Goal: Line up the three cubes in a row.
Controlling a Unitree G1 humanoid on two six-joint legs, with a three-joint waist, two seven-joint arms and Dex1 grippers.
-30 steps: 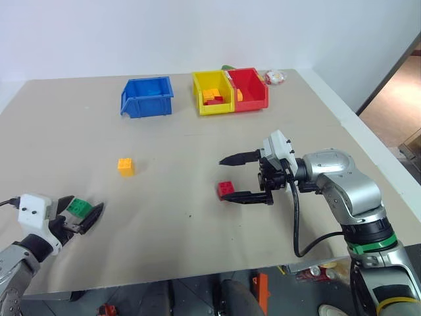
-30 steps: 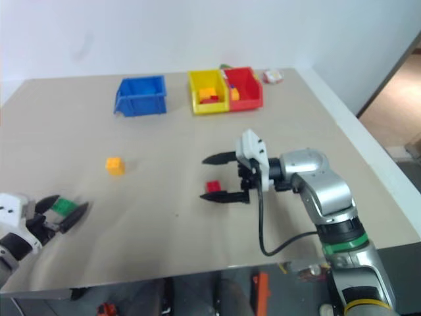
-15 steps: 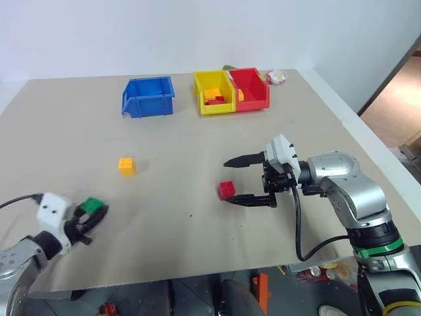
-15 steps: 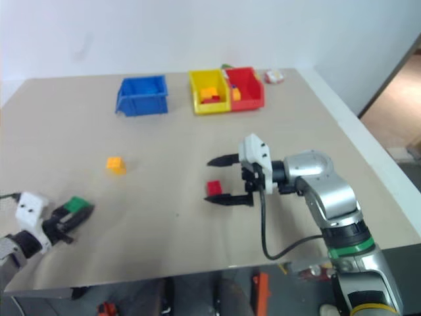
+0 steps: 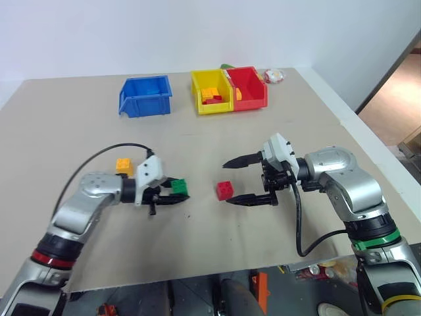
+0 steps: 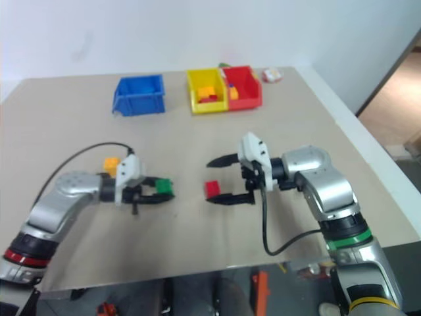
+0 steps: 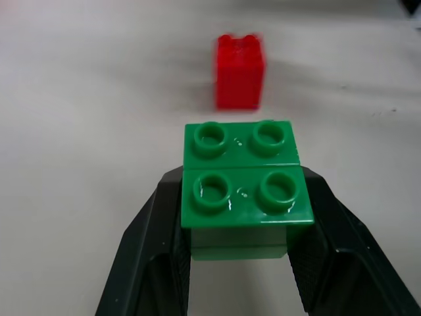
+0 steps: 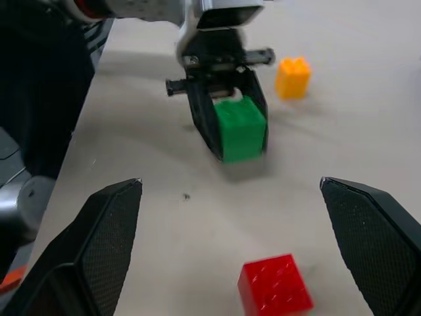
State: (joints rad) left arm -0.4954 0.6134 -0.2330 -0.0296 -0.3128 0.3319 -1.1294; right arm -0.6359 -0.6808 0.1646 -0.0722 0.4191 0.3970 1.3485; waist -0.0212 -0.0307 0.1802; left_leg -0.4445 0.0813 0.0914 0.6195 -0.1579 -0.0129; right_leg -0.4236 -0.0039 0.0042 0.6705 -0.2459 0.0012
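My left tool (image 5: 172, 191) pinches the green cube (image 5: 178, 187) by its flat sides; rigid, light, slick plastic. Red cube (image 5: 225, 190) sits just right on the worktop (image 5: 197, 243), between my right tool's (image 5: 242, 180) wide-open fingers; yellow-orange cube (image 5: 123, 166) far-left.

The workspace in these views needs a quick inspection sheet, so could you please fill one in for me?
Surface: beige table, flat and matte, with a white edge on the robot's right.
Job's things: green cube clamped in the left gripper; red cube on the table just beyond it; yellow-orange cube on the table behind the left arm. Not in a row yet.
Clutter: blue bin, yellow bin and red bin at the far edge, the latter two holding bricks; a small white-and-red object beside them.
Grippers: left gripper shut on the green cube; right gripper open, fingers either side of the red cube.
Cables: a black cable on the left arm, another on the right.
Surroundings: white wall; floor to the right.
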